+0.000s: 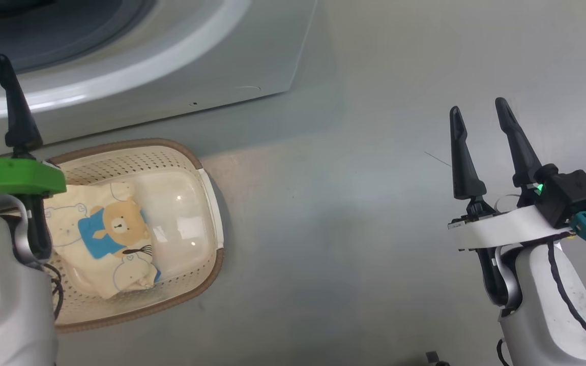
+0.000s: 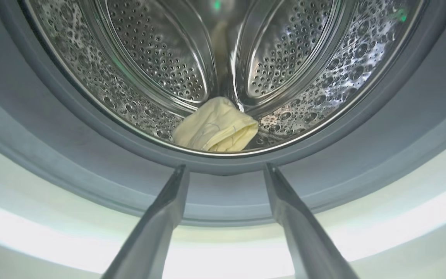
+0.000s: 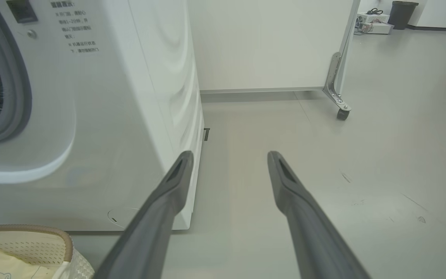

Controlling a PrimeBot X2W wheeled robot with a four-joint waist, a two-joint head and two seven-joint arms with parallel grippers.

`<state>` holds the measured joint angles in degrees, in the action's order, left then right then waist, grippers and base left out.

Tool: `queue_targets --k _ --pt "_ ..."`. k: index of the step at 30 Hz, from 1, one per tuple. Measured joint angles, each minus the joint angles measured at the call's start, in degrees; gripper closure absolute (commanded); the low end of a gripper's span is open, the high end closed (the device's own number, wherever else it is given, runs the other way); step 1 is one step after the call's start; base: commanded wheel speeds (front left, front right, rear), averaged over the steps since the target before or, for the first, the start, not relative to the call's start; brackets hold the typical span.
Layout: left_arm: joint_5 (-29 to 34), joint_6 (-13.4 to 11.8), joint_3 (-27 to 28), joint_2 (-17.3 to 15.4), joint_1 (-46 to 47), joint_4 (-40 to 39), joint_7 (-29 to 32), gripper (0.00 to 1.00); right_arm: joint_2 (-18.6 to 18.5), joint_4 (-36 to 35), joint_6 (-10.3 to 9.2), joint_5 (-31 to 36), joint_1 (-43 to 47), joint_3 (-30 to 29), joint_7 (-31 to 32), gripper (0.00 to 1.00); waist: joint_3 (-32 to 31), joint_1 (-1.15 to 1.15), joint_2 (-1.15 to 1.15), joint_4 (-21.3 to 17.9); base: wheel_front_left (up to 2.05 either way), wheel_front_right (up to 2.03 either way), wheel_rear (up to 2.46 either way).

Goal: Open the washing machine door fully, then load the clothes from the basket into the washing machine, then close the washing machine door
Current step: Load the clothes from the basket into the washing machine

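**Mia:** What is on the left?

**Ben:** The left gripper point(image 2: 225, 170). Its two fingers are wide apart and hold nothing. It points into the washing machine point(image 2: 401, 217), just outside the grey seal point(image 2: 91, 162).

**Mia:** Is something inside?

**Ben:** Yes. One cream garment point(image 2: 215, 130) lies at the bottom front of the shiny drum point(image 2: 149, 58).

**Mia:** Where are the other clothes point(image 1: 115, 229)?

**Ben:** In the basket point(image 1: 135, 143) on the floor point(image 1: 349, 229), right in front of the machine, partly under the left arm. The one on top shows a brown bear on a blue patch.

**Mia:** Will they be hard to pick up?

**Ben:** I think not. They look soft, light and floppy, and they can't break. I would pinch a bunched fold near the middle. A flat edge could slip out, or the cloth could hang down long.

**Mia:** And on the right?

**Ben:** The right gripper point(image 1: 478, 105) hangs over bare floor, well apart from the basket. Its fingers are wide too and hold nothing. They point past the machine's side corner
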<state>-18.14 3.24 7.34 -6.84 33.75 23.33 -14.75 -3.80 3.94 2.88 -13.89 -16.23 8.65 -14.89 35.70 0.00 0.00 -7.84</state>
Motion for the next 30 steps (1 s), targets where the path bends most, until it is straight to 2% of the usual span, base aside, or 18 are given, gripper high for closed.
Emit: queue_targets --k 2,8,19,30 --pt "0.6 -0.2 0.1 1.5 -2.8 -3.8 0.0 0.0 -0.1 0.5 0.0 0.4 1.1 -0.2 0.0 0.0 -1.9 0.0 0.0 1.2 0.0 0.0 0.0" --pt "2.8 -0.8 -0.2 4.5 -10.0 -7.8 0.0 0.0 -0.7 1.7 0.02 0.9 3.8 -0.7 0.0 0.0 -5.9 0.0 0.0 3.5 0.0 0.0 0.0" --pt "4.4 -0.9 -2.5 4.6 -21.4 -12.1 0.0 0.0 -0.8 3.3 0.25 1.4 8.0 -0.5 0.0 0.0 -13.9 0.0 0.0 7.2 0.0 0.0 0.0" --pt "5.1 -0.8 -5.6 4.6 -29.1 -14.1 0.0 0.0 -0.4 3.9 0.24 1.4 12.1 -0.3 0.0 0.0 -21.1 0.0 0.0 9.1 0.0 0.0 0.0"
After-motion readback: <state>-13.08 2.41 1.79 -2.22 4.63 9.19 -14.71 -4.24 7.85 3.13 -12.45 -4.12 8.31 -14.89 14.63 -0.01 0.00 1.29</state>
